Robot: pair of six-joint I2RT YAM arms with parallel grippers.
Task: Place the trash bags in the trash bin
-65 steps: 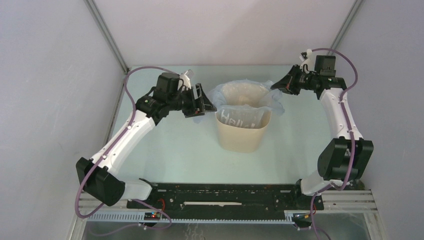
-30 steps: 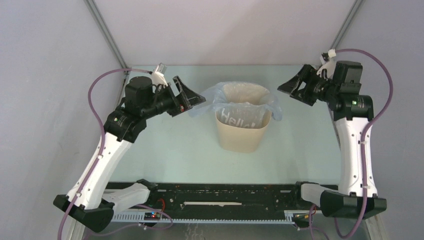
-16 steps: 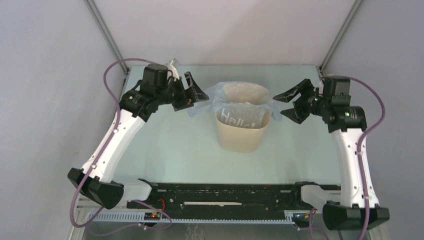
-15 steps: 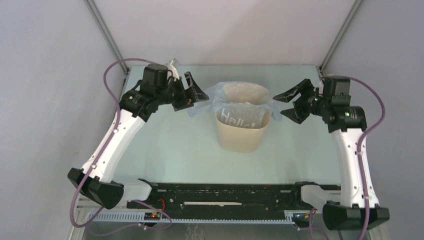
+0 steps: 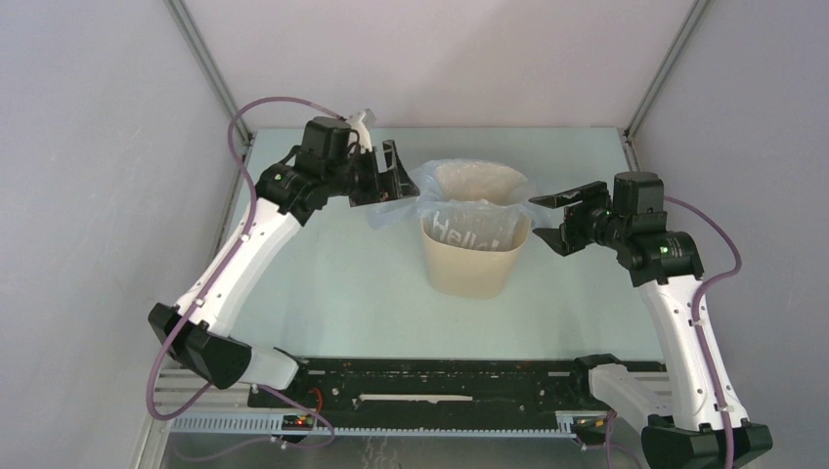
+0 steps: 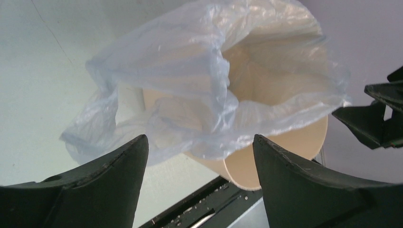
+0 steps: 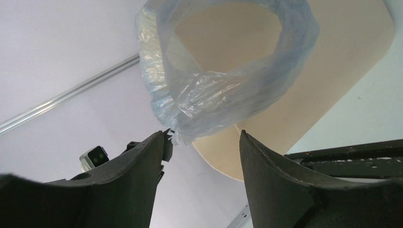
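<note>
1. The left fingers (image 6: 100, 190) stood wide apart and held nothing. The right fingers (image 7: 123, 190) were likewise spread and empty.
2. Straight ahead of the left fingers, in line with the gap between them, hung the slack flap of the trash bag (image 6: 157, 109). It spilled outside the bin's wall and drooped towards the tabletop (image 6: 43, 71), close to both tips but apart from them.
3. Ahead of the right fingers, a shorter crumpled fold of the same bag draped over the rim. Its lowest point lay just off one tip; the wrist view did not settle whether they touched.
4. Beyond both folds stood the trash bin (image 5: 474, 266), upright between the two pairs of fingers, with the bag's open mouth lining it.
5. The larger loose flap lay on the left fingers' side, so that arm seemed better placed to tuck it forward over the rim.
</note>
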